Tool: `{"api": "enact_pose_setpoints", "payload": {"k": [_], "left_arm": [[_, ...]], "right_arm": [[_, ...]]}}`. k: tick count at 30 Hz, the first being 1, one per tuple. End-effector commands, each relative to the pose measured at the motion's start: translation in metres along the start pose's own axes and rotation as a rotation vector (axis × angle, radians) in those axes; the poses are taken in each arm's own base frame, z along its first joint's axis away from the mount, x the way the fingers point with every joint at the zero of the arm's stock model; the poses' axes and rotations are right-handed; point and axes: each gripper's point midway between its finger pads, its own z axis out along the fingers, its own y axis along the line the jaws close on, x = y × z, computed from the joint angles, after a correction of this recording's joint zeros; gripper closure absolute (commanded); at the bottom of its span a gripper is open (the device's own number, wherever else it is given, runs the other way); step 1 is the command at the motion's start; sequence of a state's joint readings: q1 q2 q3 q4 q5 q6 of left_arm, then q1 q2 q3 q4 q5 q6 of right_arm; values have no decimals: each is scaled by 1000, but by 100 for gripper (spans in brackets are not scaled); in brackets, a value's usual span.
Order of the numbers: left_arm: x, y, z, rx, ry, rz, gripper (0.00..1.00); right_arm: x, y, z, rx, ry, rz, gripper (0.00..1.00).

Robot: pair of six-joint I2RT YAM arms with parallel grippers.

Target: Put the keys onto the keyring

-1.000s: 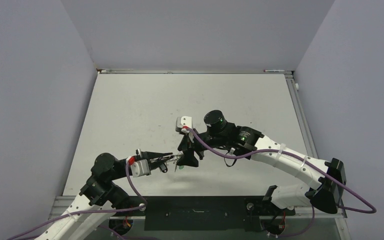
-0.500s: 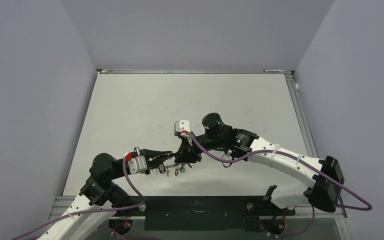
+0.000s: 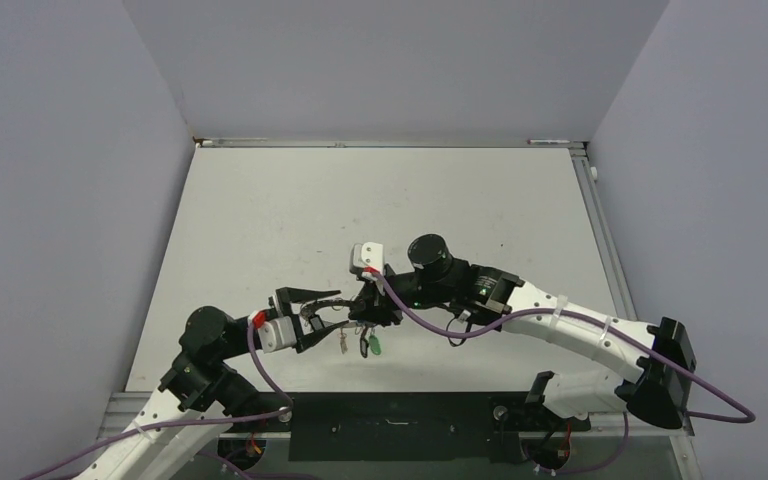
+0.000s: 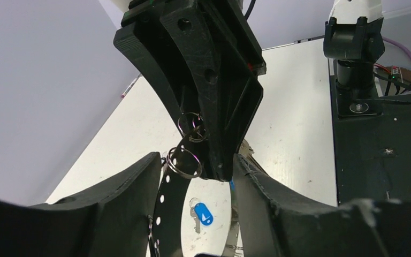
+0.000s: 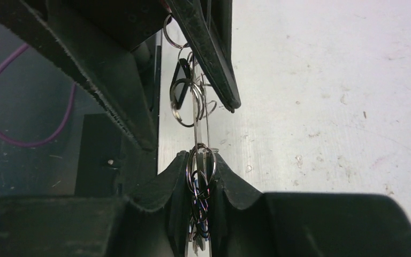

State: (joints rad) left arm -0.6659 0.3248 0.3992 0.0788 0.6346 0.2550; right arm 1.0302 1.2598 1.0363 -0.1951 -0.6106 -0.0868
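Note:
My right gripper point(image 3: 364, 313) is shut on the keyring point(image 5: 199, 128), a flat grey ring seen edge-on in the right wrist view, with several thin wire loops point(image 5: 184, 96) bunched on it. The right gripper point(image 5: 199, 158) pinches ring and loops together. In the top view, keys hang under it, one with a green head point(image 3: 370, 346). My left gripper point(image 3: 322, 310) stands open, its fingers point(image 4: 134, 187) apart on either side of the ring's band point(image 4: 167, 211) and the right fingers. A blue-headed key point(image 4: 204, 213) shows below against the table; I cannot tell whether it lies there or hangs.
Both arms meet over the middle of the table, well above the surface. Grey walls close off the left, back and right sides. A black base plate point(image 4: 377, 160) with the right arm's mount lies beside the table edge.
The right gripper closed on the keyring and loops. The left gripper then opened and let go. The keys now hang lower beneath the right gripper.

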Motion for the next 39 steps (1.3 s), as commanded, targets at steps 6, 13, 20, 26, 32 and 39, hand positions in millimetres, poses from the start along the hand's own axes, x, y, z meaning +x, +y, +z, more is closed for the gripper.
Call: {"api": "enact_pose_setpoints", "payload": {"k": [6, 13, 20, 26, 32, 39], "left_arm": [[-23, 9, -1, -25, -32, 74, 47], [-50, 27, -8, -134, -96, 67, 41], [-69, 32, -7, -155, -119, -18, 38], [-63, 39, 1, -182, -76, -183, 42], [-50, 42, 14, -189, -25, -372, 55], [-47, 47, 24, -195, -25, -435, 64]], "right_arm": [[-54, -21, -29, 192, -126, -119, 95], [-61, -43, -47, 367, -118, -140, 95], [-62, -58, -54, 477, -92, -155, 95], [-66, -57, -52, 494, -83, -181, 95], [-75, -51, -52, 494, -85, -205, 95], [-76, -43, -49, 492, -68, -225, 95]]}}
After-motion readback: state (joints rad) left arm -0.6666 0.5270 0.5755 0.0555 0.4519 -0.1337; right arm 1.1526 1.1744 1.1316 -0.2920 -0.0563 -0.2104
